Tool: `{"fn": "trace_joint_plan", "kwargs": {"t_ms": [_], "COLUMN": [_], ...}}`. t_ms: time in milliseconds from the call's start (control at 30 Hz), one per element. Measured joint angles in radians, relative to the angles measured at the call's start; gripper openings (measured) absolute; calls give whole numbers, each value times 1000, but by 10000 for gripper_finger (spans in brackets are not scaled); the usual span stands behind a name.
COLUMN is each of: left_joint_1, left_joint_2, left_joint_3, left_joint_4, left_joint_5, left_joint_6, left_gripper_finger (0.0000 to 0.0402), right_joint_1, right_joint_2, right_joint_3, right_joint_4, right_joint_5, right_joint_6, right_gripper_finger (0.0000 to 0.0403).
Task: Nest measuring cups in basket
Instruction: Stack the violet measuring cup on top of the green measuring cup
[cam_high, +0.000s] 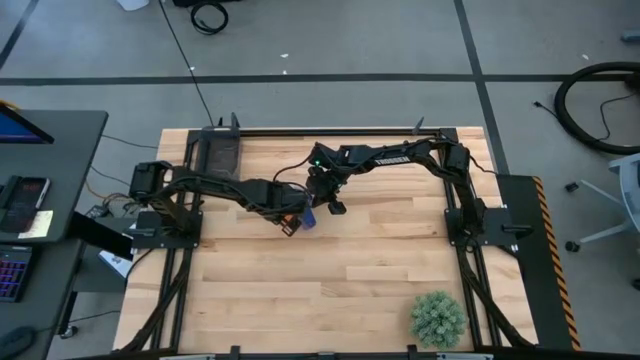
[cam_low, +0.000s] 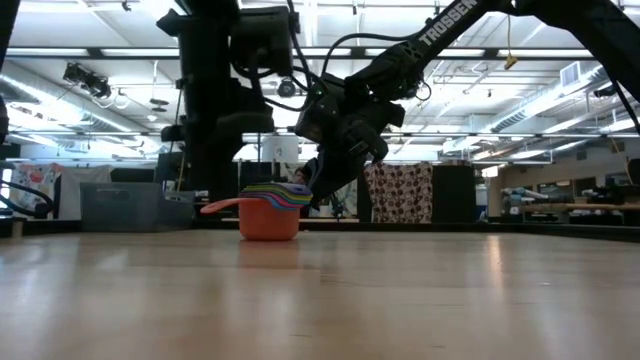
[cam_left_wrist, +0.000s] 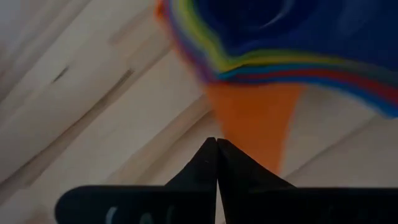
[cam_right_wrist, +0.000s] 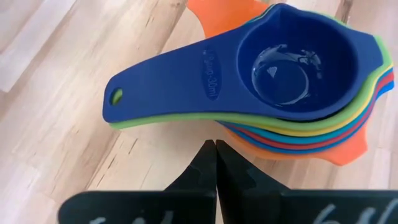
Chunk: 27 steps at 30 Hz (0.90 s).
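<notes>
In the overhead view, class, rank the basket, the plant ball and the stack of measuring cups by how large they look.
Largest to smallest:
1. basket
2. plant ball, close to the basket, so that order is unsure
3. stack of measuring cups, mostly hidden under the arms

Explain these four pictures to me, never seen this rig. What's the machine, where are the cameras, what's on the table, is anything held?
It is a two-armed robot at a wooden table. One picture looks straight down from above, one looks level across the tabletop, and two come from cameras on the arms' wrists, looking past each arm's own fingers.

Mid-table stands a nested stack of measuring cups: orange at the bottom, dark blue on top. The left gripper and the right gripper both hover close to the stack, fingers shut, holding nothing.

The dark basket lies at the far left edge, apart from the cups. A spiky green plant ball sits near the front right corner.
</notes>
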Motion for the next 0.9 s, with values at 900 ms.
{"fn": "trace_joint_plan", "kwargs": {"t_ms": [900], "left_joint_1": [3], "left_joint_2": [17], "left_joint_3": [1], "left_joint_4": [22], "left_joint_5": [28], "left_joint_6": [15], "left_gripper_finger": [7], "right_joint_1": [11], "right_joint_2": [1], "right_joint_3": [0], "right_joint_4": [-3], "right_joint_5": [-7], "right_joint_6": [0], "right_gripper_finger": [0]}}
